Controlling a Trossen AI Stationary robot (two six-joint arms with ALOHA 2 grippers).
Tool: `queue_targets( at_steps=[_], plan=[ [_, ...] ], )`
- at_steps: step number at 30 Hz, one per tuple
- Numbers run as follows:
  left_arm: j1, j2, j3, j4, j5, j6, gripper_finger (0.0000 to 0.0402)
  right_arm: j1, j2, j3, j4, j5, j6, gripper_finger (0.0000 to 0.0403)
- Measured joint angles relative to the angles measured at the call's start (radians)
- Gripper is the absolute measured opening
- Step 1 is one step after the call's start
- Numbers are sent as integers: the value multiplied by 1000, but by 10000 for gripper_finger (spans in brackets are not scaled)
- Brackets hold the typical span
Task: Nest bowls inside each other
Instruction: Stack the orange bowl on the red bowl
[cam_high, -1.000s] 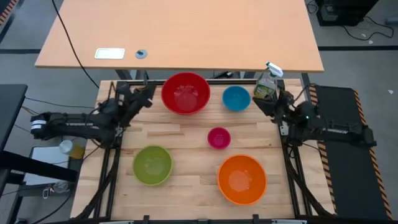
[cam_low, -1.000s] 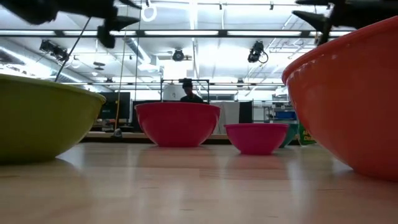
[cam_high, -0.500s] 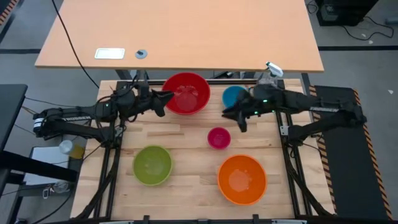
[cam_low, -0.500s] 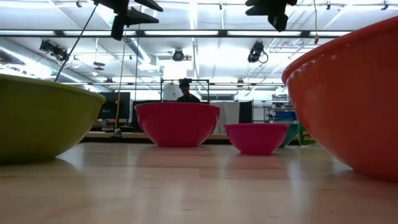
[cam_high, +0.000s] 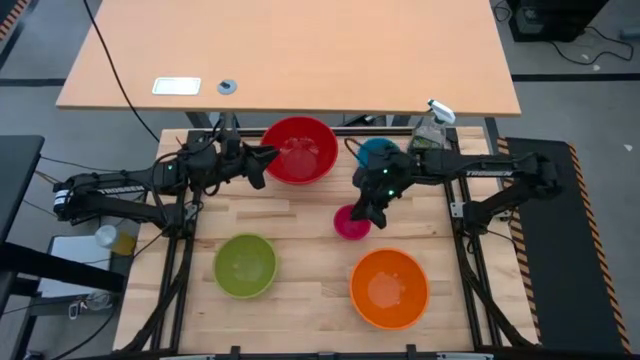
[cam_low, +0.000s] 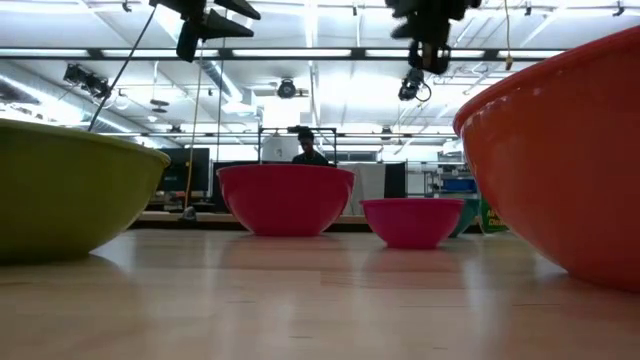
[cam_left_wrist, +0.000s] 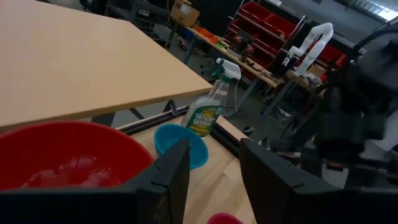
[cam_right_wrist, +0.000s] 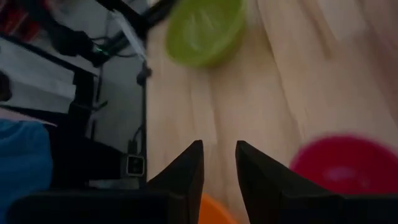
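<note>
Five bowls stand on their bases on the wooden table: red (cam_high: 298, 150) at the far middle, blue (cam_high: 378, 150) to its right and partly under my right arm, pink (cam_high: 348, 224) in the middle, green (cam_high: 245, 265) near left, orange (cam_high: 389, 288) near right. My left gripper (cam_high: 262, 165) hovers open by the red bowl's left rim (cam_left_wrist: 74, 134), high above the table (cam_low: 200, 25). My right gripper (cam_high: 366, 212) hangs open, slanting down over the pink bowl's right edge (cam_right_wrist: 348, 162), with nothing between its fingers (cam_right_wrist: 219, 146).
A clear spray bottle (cam_high: 428, 135) stands at the far right corner, to the right of the blue bowl. A larger light-wood desk (cam_high: 290, 55) lies beyond the far edge. Bare wood shows between the green and orange bowls. A person is visible far off in the room (cam_low: 305, 148).
My right gripper has swung from beside the spray bottle toward the table's middle and near edge, tipping downward, and now hangs over the pink bowl. My left gripper reached out toward the red bowl's left rim and levelled, then kept still. No bowl has moved.
</note>
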Motion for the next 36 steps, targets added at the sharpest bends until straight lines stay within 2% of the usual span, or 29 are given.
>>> queue_targets(
  at_steps=[2, 7, 9, 15, 18, 21, 27, 31, 36],
  plan=[
    [0, 0, 0, 0, 0, 0, 142, 5, 10, 0, -57, 46, 4, 102],
    [0, 0, 0, -29, 0, 1, 142, 54, 0, 1, -252, 340, -75, 94],
    [0, 1, 0, -38, 0, 1, 142, 85, -8, 1, -309, 421, -132, 90],
    [5, 1, 0, -65, 0, 5, 142, 135, -16, 3, -416, 567, -199, 93],
    [5, 1, 0, -70, 0, 25, 142, 135, -16, 3, -463, 544, -191, 116],
    [5, 1, 0, -69, 0, 26, 142, 134, -17, -3, -506, 520, -195, 156],
    [5, 1, 0, -69, 0, 27, 142, 167, -12, -90, -496, 337, -267, 234],
    [5, 1, 0, -69, 0, 27, 142, 212, -10, -171, -418, 264, -249, 243],
    [5, 1, 0, -68, 0, 27, 142, 288, -8, -215, -344, 278, -209, 231]
  ],
)
